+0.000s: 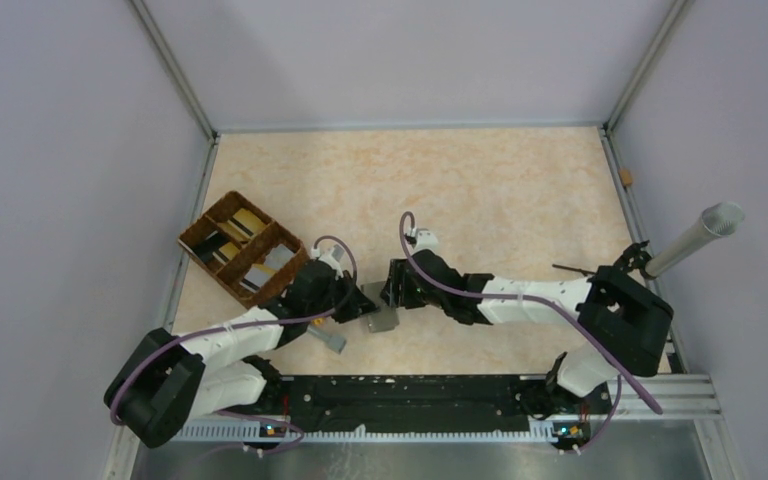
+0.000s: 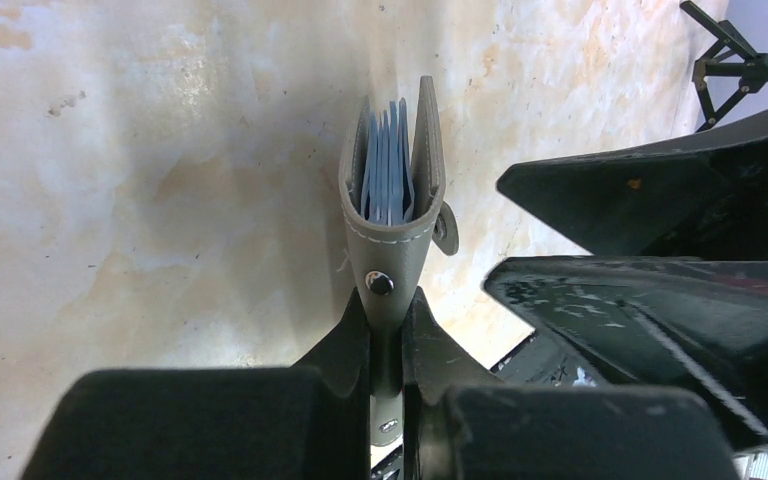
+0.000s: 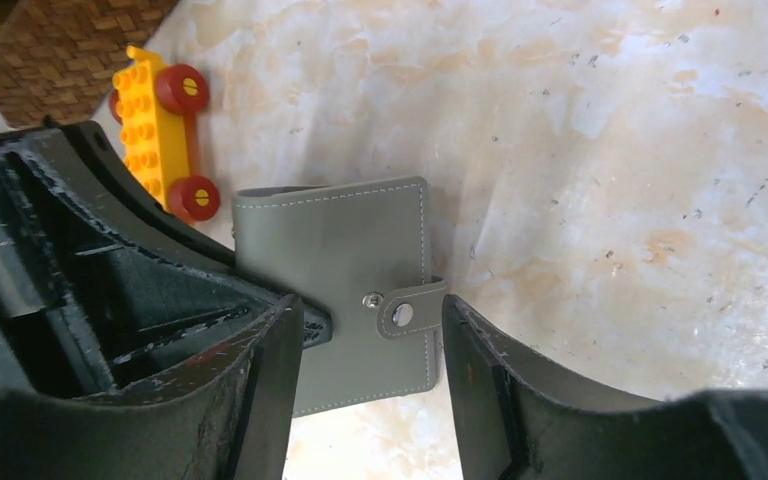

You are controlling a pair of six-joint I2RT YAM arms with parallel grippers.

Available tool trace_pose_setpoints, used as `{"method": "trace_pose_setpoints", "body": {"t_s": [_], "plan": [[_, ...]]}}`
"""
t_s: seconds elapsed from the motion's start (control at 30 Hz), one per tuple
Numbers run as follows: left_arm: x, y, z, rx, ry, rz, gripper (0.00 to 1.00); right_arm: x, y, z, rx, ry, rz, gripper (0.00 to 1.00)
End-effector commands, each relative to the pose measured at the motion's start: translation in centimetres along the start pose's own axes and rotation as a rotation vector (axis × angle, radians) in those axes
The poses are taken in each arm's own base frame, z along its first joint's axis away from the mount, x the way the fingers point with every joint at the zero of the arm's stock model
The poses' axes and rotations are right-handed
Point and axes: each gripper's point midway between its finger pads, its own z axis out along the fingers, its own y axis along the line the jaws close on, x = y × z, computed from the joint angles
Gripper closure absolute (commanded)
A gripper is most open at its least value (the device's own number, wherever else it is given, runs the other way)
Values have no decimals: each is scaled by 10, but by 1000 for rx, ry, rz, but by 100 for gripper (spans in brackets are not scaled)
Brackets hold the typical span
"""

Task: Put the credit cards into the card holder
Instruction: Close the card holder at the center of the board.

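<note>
Low in the top view, both arm bases sit on a black rail [image 1: 410, 400] at the bench's near edge. Just beyond it a loose grey object [image 1: 329, 339], long with a wider end, lies on the mottled cream bench [image 1: 480, 180], close to the left arm [image 1: 240, 335].

At centre frame the card holder [image 1: 385, 318] sits between the two sets of jaws. The left jaws are clamped shut on one edge of it. From the left wrist the card holder [image 2: 390, 200] appears edge-on: matte grey stitched covers slightly parted, blue-grey pocket leaves fanned between them, and a metal snap stud near the pinch. Whether it rests on the bench or hangs clear I cannot tell.

The right arm [image 1: 530, 295] reaches in from the right, its jaws standing open astride the strap side. The right wrist view shows the card holder [image 3: 345, 260] face-on, smooth grey with pale stitching, its rounded snap strap [image 3: 407, 311] between the black fingers.

At upper left of that view is a yellow studded toy brick [image 3: 157, 125] with red wheels, and beyond it the brown woven tray [image 3: 70, 40]. In the top view the tray [image 1: 204, 217], left of centre, holds credit cards [image 1: 244, 222] in gold, dark and grey across its divided compartments.
</note>
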Motion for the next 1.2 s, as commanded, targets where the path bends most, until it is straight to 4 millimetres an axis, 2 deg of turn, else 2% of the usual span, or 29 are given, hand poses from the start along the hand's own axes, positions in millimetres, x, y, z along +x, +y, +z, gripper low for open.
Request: {"method": "trace_pose_setpoints", "body": {"t_s": [0.0,0.07,0.3,0.43,0.6,0.7,0.83,1.17], "plan": [[-4,8,0,-56,-14,43,100,5,3,6,58,28,-50,49],[-4,9,0,-57,-14,41,100,11,0,7,77,54,-60,52],[-4,8,1,-57,-11,42,100,9,5,12,76,53,-76,66],[-4,9,1,-58,-10,43,100,11,6,14,74,60,-78,69],[-3,10,1,-58,-8,43,100,12,6,14,74,63,-77,78],[-3,10,0,-59,-9,43,100,13,4,14,80,68,-76,85],[-3,10,0,-59,-9,42,100,15,5,14,73,74,-67,100],[-2,12,0,-64,-9,43,100,17,21,12,-56,36,9,100]]}}
